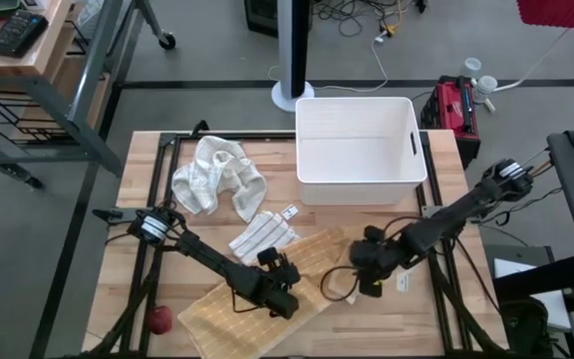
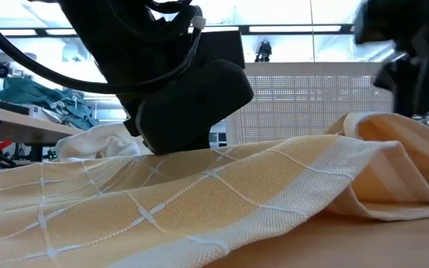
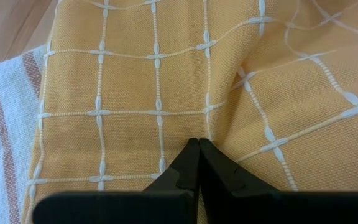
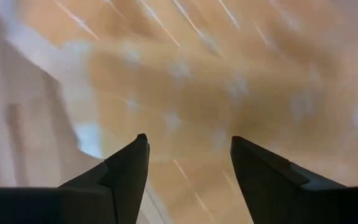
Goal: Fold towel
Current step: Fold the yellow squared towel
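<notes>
Near the table's front edge: we find the yellow checked towel (image 1: 257, 299), lying slantwise on the wood and only partly laid out, with its right end bunched into a soft hump.
Left gripper (image 1: 279, 296): we press on the middle of the yellow towel with our fingers fully closed; the left wrist view shows the two tips meeting at a crease in the cloth, but we cannot tell whether any fabric is caught between them.
Right gripper (image 1: 367, 271): our jaws stand partly open and hold nothing, just off the towel's rumpled right end, which the right wrist view shows passing beneath them.
Progress: we judge the fold as early. No edge lies neatly over another yet; the right end is lifted and creased, not flattened.
Left to do: as we read it, bring one end across, line up the edges and smooth the cloth.
Other cloths: a striped white cloth (image 1: 260, 237) touches the yellow towel's far edge; a crumpled white towel (image 1: 217, 178) sits farther back.
Surface: a pale wooden table (image 1: 147, 199) with a black frame, a white bin (image 1: 357, 150) at the back, a small red object (image 1: 158, 318) at the front left.
Room: grey floor, a white post, cables, a red case beside the bin.
</notes>
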Robot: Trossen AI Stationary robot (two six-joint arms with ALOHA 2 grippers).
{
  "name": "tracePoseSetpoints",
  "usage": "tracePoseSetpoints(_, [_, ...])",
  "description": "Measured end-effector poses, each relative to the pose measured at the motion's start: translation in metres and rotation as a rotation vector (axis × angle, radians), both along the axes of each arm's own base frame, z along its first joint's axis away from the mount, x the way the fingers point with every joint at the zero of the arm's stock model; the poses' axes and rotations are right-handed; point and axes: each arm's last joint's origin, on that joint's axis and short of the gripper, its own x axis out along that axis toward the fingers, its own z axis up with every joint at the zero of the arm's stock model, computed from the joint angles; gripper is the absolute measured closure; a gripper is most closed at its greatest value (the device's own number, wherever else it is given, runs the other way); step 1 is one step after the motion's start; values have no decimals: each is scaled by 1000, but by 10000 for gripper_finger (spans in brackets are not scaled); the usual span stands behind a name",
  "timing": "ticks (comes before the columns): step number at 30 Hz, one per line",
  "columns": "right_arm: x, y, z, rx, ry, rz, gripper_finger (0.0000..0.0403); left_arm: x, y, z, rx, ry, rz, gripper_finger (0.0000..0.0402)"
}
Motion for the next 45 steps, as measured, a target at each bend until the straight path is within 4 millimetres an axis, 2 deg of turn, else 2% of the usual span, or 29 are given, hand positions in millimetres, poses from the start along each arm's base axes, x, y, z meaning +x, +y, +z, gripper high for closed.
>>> tracePoseSetpoints(3, [-16, -9, -12, 51, 13, -106, 181, 0, 0, 0, 0, 0, 1, 401])
tracePoseSetpoints(7, [-27, -15, -24, 160, -62, -209, 179, 0, 0, 0, 3, 2, -4, 401])
tracePoseSetpoints(11, [-28, -18, -41, 254, -150, -261, 184, 0, 0, 0, 4, 3, -6, 401])
tracePoseSetpoints(15, [-32, -22, -58, 268, -171, -323, 191, 0, 0, 0, 5, 2, -6, 402])
tracePoseSetpoints(25, [-32, -22, -75, 251, -139, -359, 198, 0, 0, 0, 6, -3, -4, 402])
tracePoseSetpoints(29, [-24, -17, -79, 248, -189, -309, 206, 0, 0, 0, 6, -3, -4, 402])
tracePoseSetpoints(32, [-17, -14, -78, 249, -249, -262, 252, 0, 0, 0, 6, -3, -4, 402])
tracePoseSetpoints(36, [-17, -13, -74, 205, -237, -202, 371, 0, 1, -1, 8, 3, -4, 402])
tracePoseSetpoints(37, [-18, -12, -70, 193, -223, -183, 386, -1, 1, -1, 8, 3, -4, 402])
tracePoseSetpoints(41, [-22, -11, -50, 142, -144, -162, 396, -1, 1, -2, 5, 7, -5, 402])
tracePoseSetpoints(45, [-27, -11, -20, 69, -50, -137, 399, -1, 1, -3, 2, 10, -6, 401])
